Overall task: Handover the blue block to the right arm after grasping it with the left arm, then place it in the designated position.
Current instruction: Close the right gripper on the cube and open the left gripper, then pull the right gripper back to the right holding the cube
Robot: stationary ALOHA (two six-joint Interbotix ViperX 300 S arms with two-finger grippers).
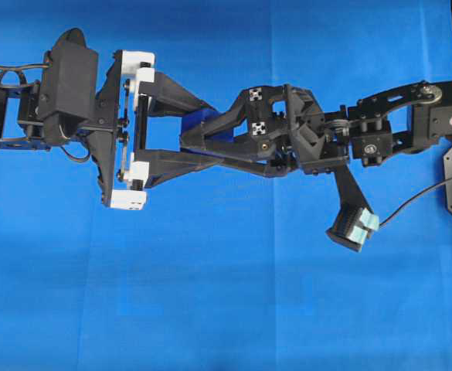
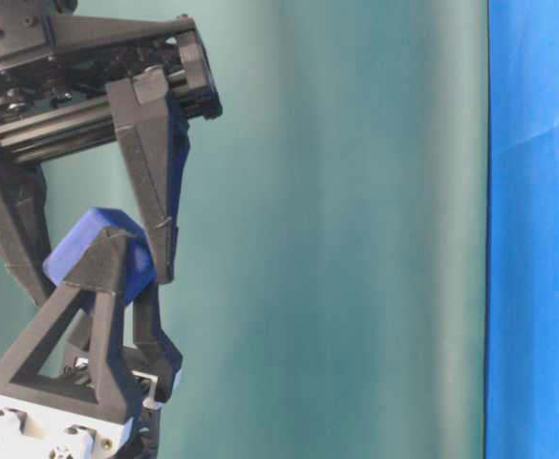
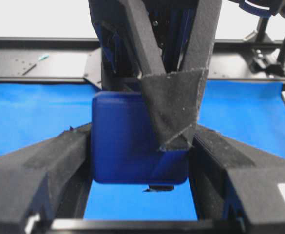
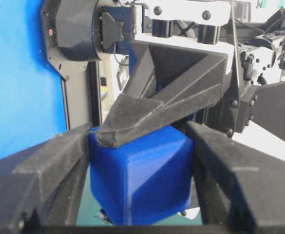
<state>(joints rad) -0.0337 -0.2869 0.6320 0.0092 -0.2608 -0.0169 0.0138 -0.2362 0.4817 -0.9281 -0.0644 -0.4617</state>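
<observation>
Pinching the blue block (image 4: 140, 173) together, both end effectors hide it overhead.

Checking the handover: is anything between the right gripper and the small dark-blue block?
Nothing visible: the all-dark right gripper already closes on the small dark-blue block, alongside the white-bracketed left gripper, which also grips it.
</observation>
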